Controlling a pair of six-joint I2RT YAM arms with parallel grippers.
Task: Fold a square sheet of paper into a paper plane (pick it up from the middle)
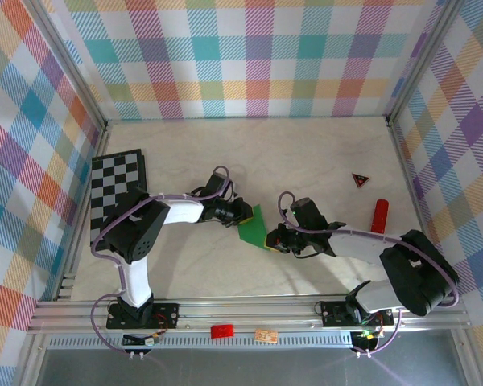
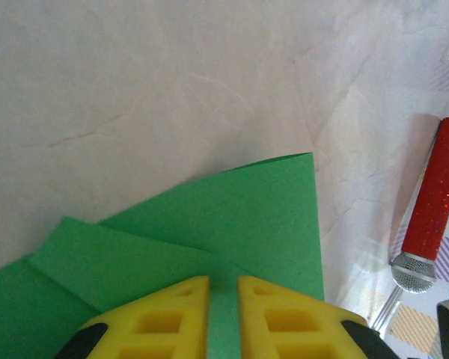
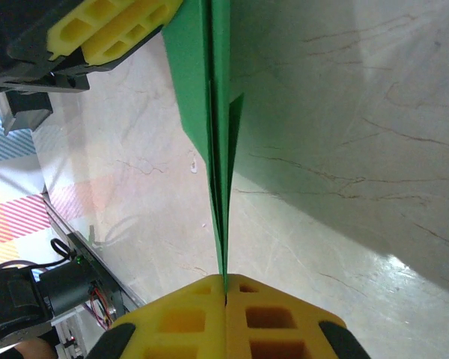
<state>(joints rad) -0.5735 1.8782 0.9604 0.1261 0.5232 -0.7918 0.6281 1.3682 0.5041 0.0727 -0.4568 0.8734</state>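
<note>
Right end effector (image 3: 225, 283) tight on seemingly half-folded paper plane (image 3: 200, 90).

The folded sheet of thin bright green paper (image 2: 232, 217) is matt, its creases crisp. The moulded yellow plastic fingers (image 3: 179, 321) of the right gripper (image 3: 226, 283) show a faint gloss. The pale marble-look worktop (image 2: 172, 90) has a satin sheen; the red cylinder (image 2: 434, 194) looks glittery

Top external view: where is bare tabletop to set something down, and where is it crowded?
Bare: the far tabletop between the back wall and the arms; also the near strip between the arm bases. Crowded: mid-table, where left gripper and right gripper meet at the green paper; chessboard at left; triangle and red cylinder at right.
</note>
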